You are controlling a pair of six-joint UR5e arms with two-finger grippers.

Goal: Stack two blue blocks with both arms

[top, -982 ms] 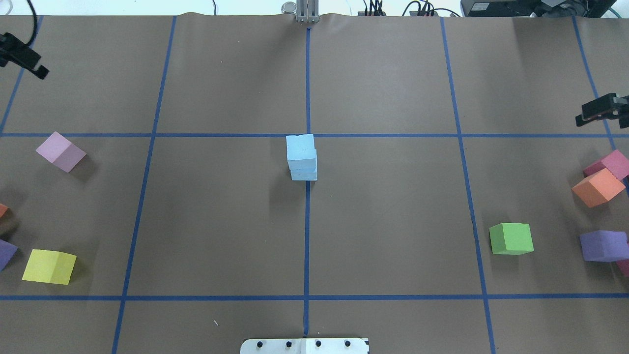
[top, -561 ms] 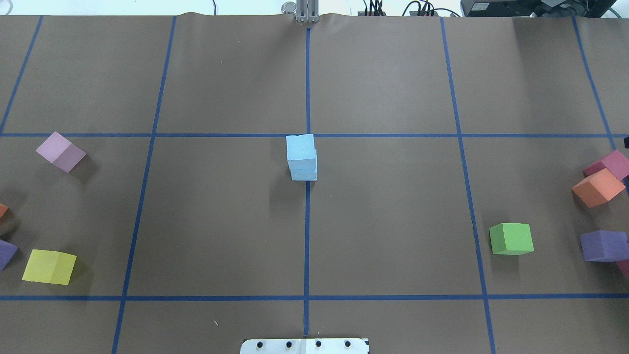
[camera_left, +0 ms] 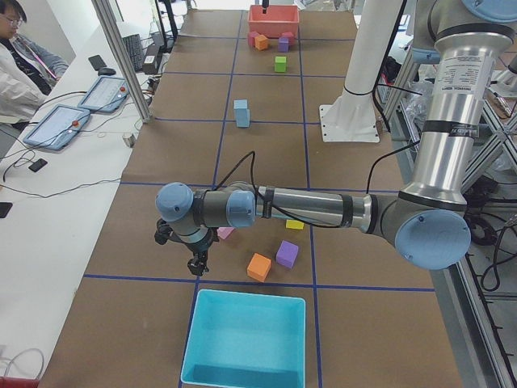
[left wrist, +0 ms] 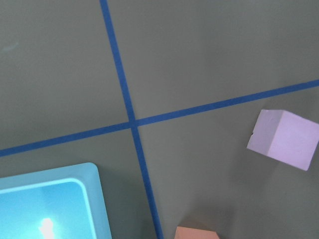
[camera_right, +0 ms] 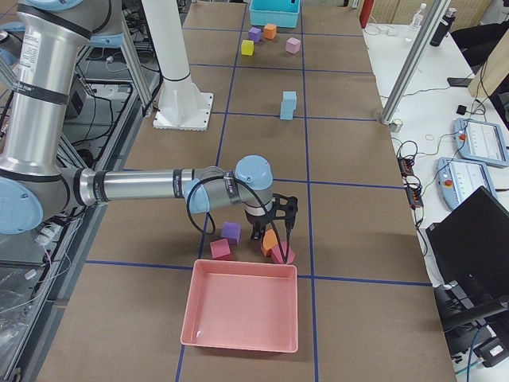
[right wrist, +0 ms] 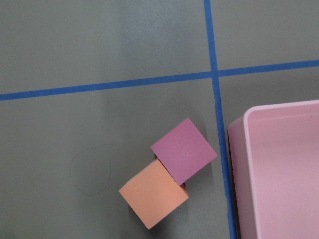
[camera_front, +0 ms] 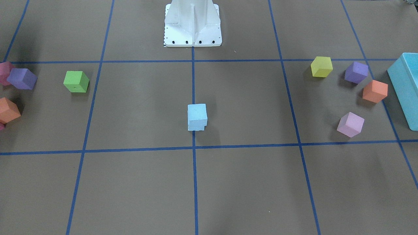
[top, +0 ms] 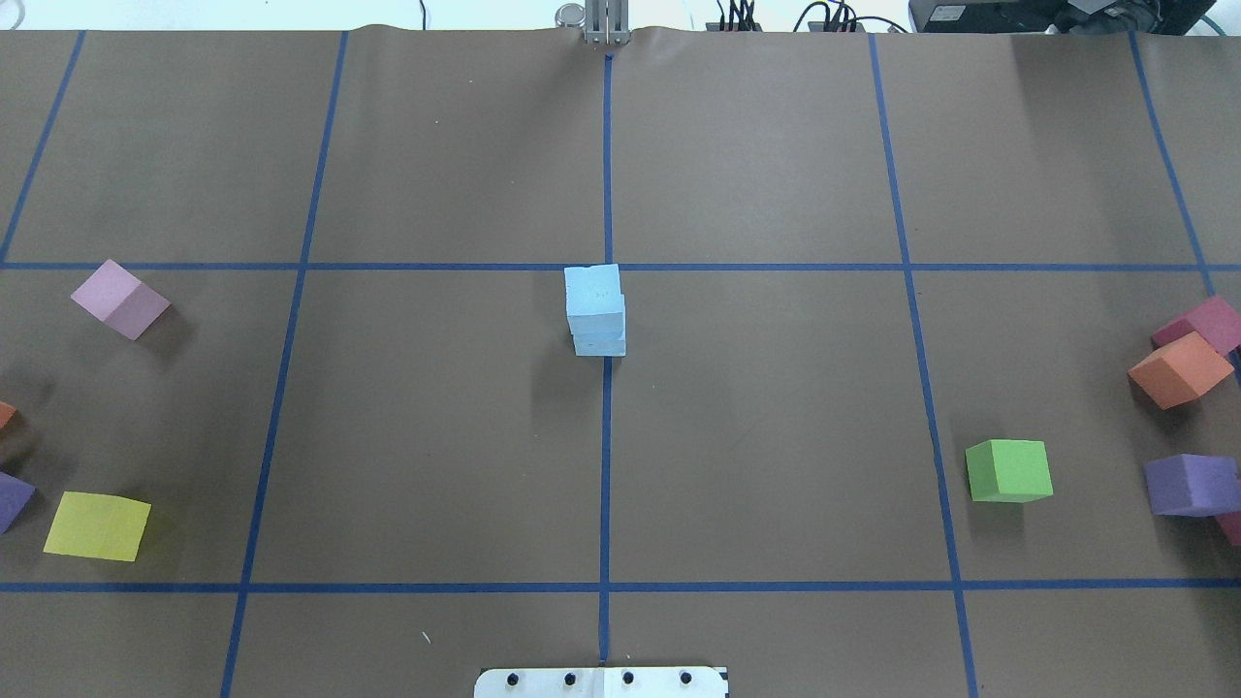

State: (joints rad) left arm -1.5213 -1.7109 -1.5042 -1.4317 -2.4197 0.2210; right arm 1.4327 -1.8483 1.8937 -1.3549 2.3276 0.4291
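Observation:
The two pale blue blocks stand stacked at the table's centre line. The upper block (top: 593, 289) sits slightly offset on the lower one (top: 600, 342); the stack also shows in the front view (camera_front: 197, 114). Both arms are drawn back to the table's ends. My left gripper (camera_left: 196, 263) hangs over the table near the turquoise bin (camera_left: 242, 339). My right gripper (camera_right: 274, 235) hangs over the orange and magenta cubes by the pink bin (camera_right: 238, 306). Both grippers show only in the side views, and both are open.
On the robot's left lie a lilac cube (top: 119, 299), a yellow cube (top: 97, 524) and a purple one (camera_front: 356, 72). On its right lie a green cube (top: 1008, 470), an orange cube (top: 1178, 369), a magenta cube (top: 1202, 323) and a purple cube (top: 1191, 484).
Both grippers, seen at the left and right edges of the overhead view one second ago, have moved outward and left that view. The blue stack has not moved.

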